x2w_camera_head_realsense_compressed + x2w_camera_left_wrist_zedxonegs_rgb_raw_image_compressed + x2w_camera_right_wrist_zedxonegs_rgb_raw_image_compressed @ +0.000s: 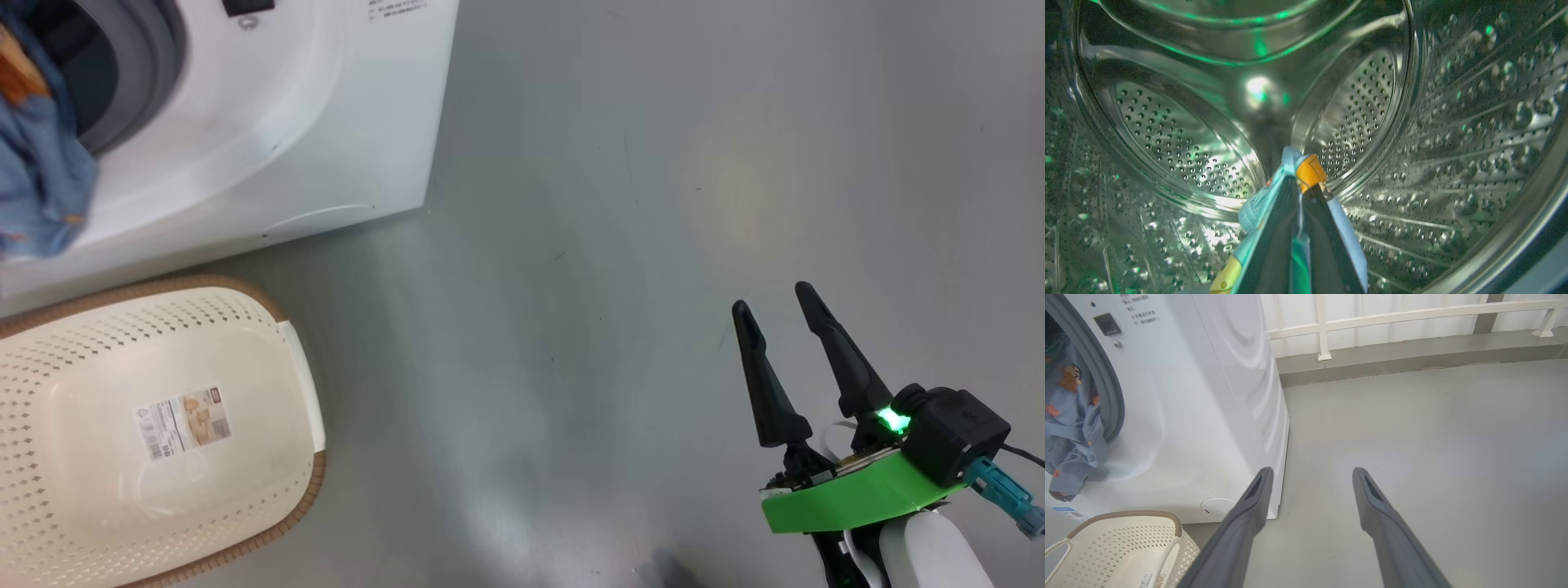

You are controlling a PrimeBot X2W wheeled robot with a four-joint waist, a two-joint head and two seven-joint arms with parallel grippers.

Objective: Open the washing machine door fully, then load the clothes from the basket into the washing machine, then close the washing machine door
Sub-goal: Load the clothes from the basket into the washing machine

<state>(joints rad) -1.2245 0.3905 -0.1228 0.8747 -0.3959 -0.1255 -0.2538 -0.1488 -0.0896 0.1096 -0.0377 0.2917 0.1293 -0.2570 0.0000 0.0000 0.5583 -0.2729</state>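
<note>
Inside the washing machine's (269,122) perforated steel drum (1167,139), my left gripper (1300,181) is shut on the clothes (1306,171), light blue printed fabric bunched at its tips. The same blue clothes (37,155) trail out over the grey gasket (1106,388) and down the white front (1073,428). The cream basket (49,351) stands on the floor below the opening, with just a label (181,422) on its bottom. My right gripper (775,298) hovers open over bare floor, well to the right of the machine. The washing machine door is out of view.
Grey floor (612,204) spreads to the right of the machine. A white railing (1412,316) on a low kerb runs along the far side. A round cap (1218,507) sits low on the machine's front, near the basket's rim (1126,516).
</note>
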